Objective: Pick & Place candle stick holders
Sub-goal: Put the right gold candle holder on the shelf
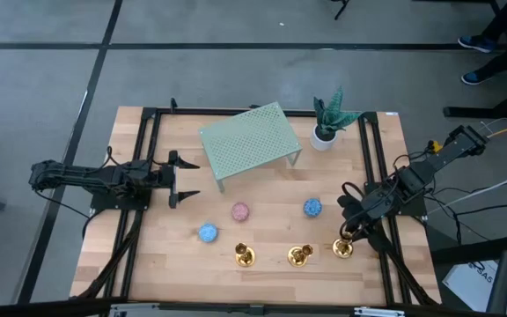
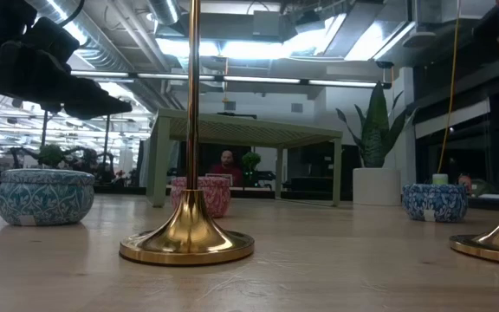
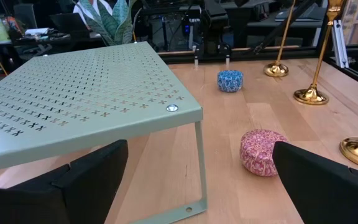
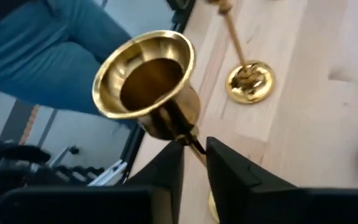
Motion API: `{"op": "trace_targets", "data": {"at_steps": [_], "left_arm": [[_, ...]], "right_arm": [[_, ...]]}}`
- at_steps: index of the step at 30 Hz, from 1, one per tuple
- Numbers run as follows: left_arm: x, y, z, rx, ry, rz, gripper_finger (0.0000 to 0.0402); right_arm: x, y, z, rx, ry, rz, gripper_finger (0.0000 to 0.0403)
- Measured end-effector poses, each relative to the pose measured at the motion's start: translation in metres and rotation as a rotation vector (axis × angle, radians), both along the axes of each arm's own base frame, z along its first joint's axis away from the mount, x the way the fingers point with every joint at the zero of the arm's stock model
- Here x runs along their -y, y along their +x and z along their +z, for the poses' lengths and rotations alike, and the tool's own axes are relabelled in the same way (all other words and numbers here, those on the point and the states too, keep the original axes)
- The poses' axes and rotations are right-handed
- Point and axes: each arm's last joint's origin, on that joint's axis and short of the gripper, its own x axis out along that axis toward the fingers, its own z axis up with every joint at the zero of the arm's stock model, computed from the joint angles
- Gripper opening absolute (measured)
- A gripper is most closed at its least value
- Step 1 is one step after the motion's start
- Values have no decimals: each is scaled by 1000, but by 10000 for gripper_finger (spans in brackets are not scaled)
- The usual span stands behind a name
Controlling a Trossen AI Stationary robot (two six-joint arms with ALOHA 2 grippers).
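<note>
Three gold candle stick holders stand on their round bases in a row near the table's front edge: left point(image 1: 244, 256), middle point(image 1: 300, 255) and right point(image 1: 342, 248). My right gripper point(image 1: 352, 232) is at the right one, shut on it. In the right wrist view its cup point(image 4: 145, 78) shows just beyond my right gripper point(image 4: 194, 163). My left gripper point(image 1: 183, 179) waits open at the table's left, facing the green shelf point(image 3: 92, 93), with nothing between its fingers. My right gripper has the right holder's thin stem point(image 4: 190, 142) between its two fingers, just below the cup. The fingers slant down from the table's right and lie across the stem. The holder's base point(image 1: 342, 250) rests on the table.
A green perforated metal shelf point(image 1: 249, 141) stands at the back middle, with a potted plant point(image 1: 328, 123) to its right. A blue tin point(image 1: 208, 232), a pink tin point(image 1: 240, 211) and another blue tin point(image 1: 312, 208) lie behind the holders. A person's leg in jeans point(image 4: 55, 56) shows beyond the table's edge.
</note>
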Motion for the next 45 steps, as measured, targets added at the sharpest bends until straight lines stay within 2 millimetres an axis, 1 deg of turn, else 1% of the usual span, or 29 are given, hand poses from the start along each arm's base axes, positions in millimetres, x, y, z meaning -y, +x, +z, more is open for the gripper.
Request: {"op": "trace_targets", "data": {"at_steps": [5,6,13,22,26,29,32,37,41,45], "left_arm": [[0,0,0,0,0,0,400],[0,0,0,0,0,0,400],[0,0,0,-1,0,0,400],[0,0,0,0,0,0,400],[0,0,0,0,0,0,400],[0,0,0,0,0,0,400],[0,0,0,0,0,0,400],[0,0,0,0,0,0,400],[0,0,0,0,0,0,400],[0,0,0,0,0,0,400]], "right_arm": [[1,2,1,20,-18,-67,16],[1,2,1,26,-16,-70,11],[1,3,1,22,-10,-97,3],[2,3,1,11,-13,-133,4],[4,0,-3,-34,-48,-132,4],[6,-5,-7,-105,-66,-126,5],[5,-9,-9,-180,-22,-52,17],[-1,-8,-11,-234,30,85,47],[-6,-5,-16,-269,16,102,83],[-10,1,-23,-317,2,60,138]]}}
